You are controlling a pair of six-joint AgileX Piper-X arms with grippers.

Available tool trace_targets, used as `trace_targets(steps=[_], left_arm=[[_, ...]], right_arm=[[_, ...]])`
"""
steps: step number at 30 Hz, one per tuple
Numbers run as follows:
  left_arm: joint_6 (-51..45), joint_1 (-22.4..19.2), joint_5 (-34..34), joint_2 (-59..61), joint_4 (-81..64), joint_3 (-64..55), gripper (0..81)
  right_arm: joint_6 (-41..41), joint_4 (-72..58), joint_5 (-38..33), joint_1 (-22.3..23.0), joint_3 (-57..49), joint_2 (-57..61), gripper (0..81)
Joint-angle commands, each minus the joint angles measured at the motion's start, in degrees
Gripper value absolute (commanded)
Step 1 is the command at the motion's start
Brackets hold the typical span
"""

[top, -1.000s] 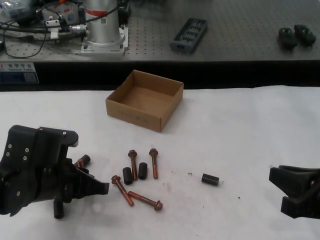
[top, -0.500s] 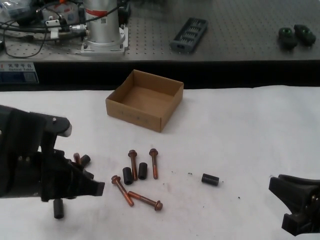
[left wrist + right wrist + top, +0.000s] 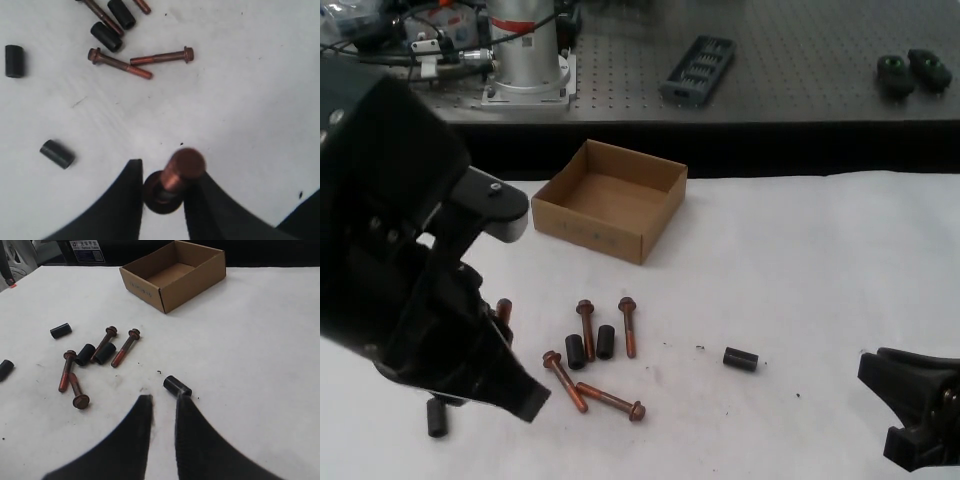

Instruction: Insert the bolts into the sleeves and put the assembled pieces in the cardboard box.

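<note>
My left gripper (image 3: 167,172) is shut on a copper bolt (image 3: 175,181), held above the white sheet with its flanged head between the fingers (image 3: 120,210). In the high view the left arm (image 3: 410,270) looms large at the left. Below it lie two loose bolts (image 3: 120,63) (image 3: 162,56) and several black sleeves (image 3: 57,153). Two more bolts (image 3: 586,325) (image 3: 627,325) flank a pair of sleeves (image 3: 590,346). My right gripper (image 3: 164,402) is open and holds nothing; a lone sleeve (image 3: 177,386) lies just past its fingertips. The cardboard box (image 3: 610,200) stands open.
The white sheet (image 3: 820,260) is bare on its right half but for one black sleeve. Behind the box, a dark perforated bench carries a metal post (image 3: 525,50), cables and a black rack (image 3: 698,65). One sleeve (image 3: 438,415) lies near the front edge under the left arm.
The left arm has risen from the sheet toward the camera and now covers far more of the left side. The right gripper dropped slightly at first, then stayed put.
</note>
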Motion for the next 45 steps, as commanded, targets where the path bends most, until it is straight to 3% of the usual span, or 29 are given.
trace_targets(steps=[1,10,15,23,32,36,41,45], left_arm=[[6.1,-0.3,-4.9,5.2,8.0,-4.2,0.6],[18.0,-0.3,-13.7,23.2,10.2,-5.7,0.6],[19.9,-0.3,-18.9,30.4,7.8,-5.7,0.6],[24.1,-0.3,-14.9,34.2,-3.3,-5.7,0.6],[25.3,-0.3,-13.8,34.2,-3.9,-5.7,0.3],[24.8,-0.3,-15.6,34.2,-2.9,-5.7,14.7],[22.2,-0.3,-23.0,34.2,-1.7,-5.7,44.5],[20.9,-0.3,-26.6,34.2,4.2,-5.7,46.4]], right_arm=[[0.4,-0.7,0.5,0.0,-0.1,0.1,15.1],[0.4,0.1,0.5,0.0,-0.1,0.1,15.1],[0.4,0.1,0.5,0.0,-0.1,0.1,15.1],[-0.1,0.1,0.5,0.0,-0.1,0.1,15.1],[-0.9,0.1,1.8,0.0,-0.1,0.1,15.1],[-0.9,0.1,1.8,0.0,-0.1,0.1,15.1],[-0.9,0.1,1.8,0.0,-0.1,0.1,15.1],[-1.4,0.1,1.8,0.0,-0.1,0.1,15.1]])
